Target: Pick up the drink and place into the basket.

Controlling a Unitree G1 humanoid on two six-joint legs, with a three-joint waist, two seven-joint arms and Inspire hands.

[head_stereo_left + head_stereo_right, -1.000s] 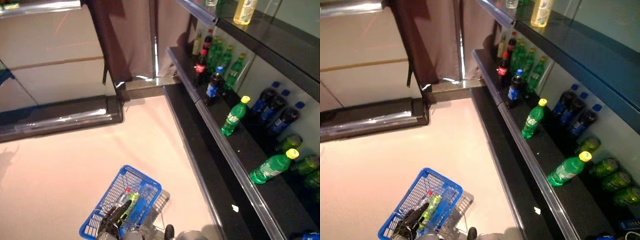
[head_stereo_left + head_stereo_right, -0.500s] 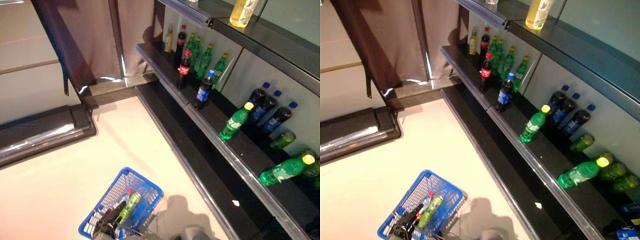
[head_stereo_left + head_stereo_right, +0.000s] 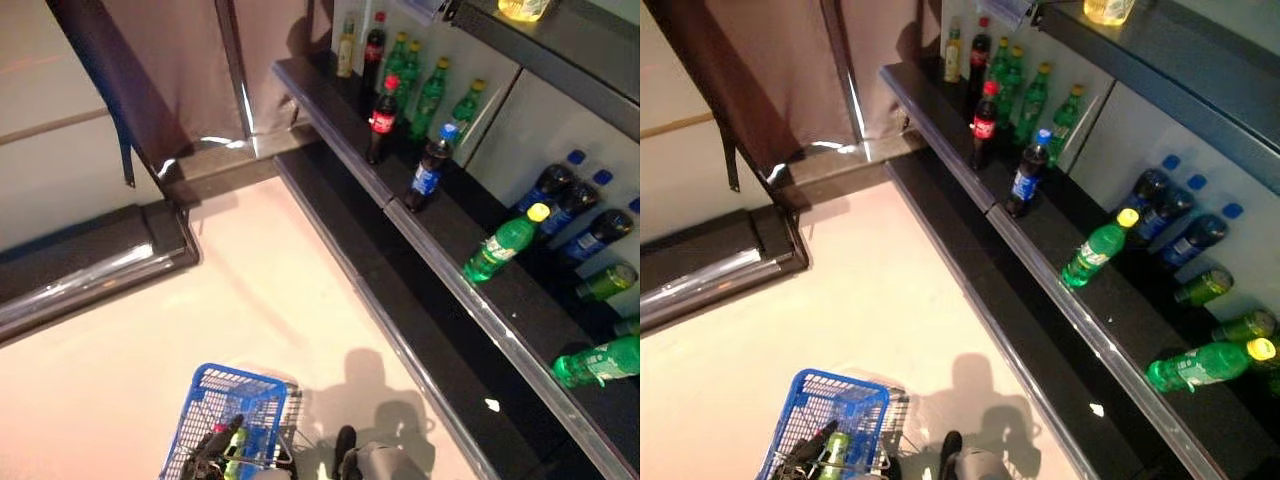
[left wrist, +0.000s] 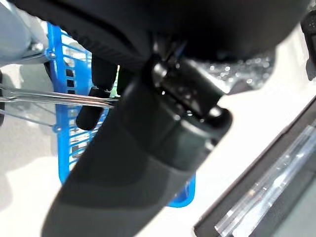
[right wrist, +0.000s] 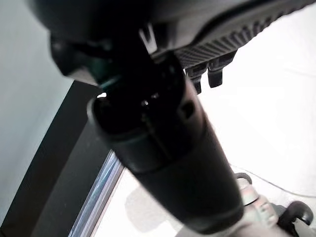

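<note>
The blue basket (image 3: 228,415) hangs low at my left with a green bottle (image 3: 234,447) and other drinks in it. My left hand (image 4: 148,148) is shut on its thin wire handles (image 4: 49,96); the hand also shows in the left eye view (image 3: 208,464). On the black shelf (image 3: 340,100) at my right stand a red-labelled cola bottle (image 3: 381,120), a dark bottle with a blue label (image 3: 428,172) and a leaning green bottle with a yellow cap (image 3: 504,243). My right hand (image 5: 163,138) is open and holds nothing, apart from the shelf.
Green bottles (image 3: 432,90) stand at the shelf's back, dark blue-capped bottles (image 3: 572,200) further right, and a green bottle (image 3: 598,361) stands near the front. A black lower ledge (image 3: 400,330) runs along the floor. A dark curtain (image 3: 170,70) and a metal floor rail (image 3: 90,275) lie ahead left.
The whole picture has shifted as the camera moved: the shelf and bottles sit a little nearer. The blue basket still hangs from my left hand.
</note>
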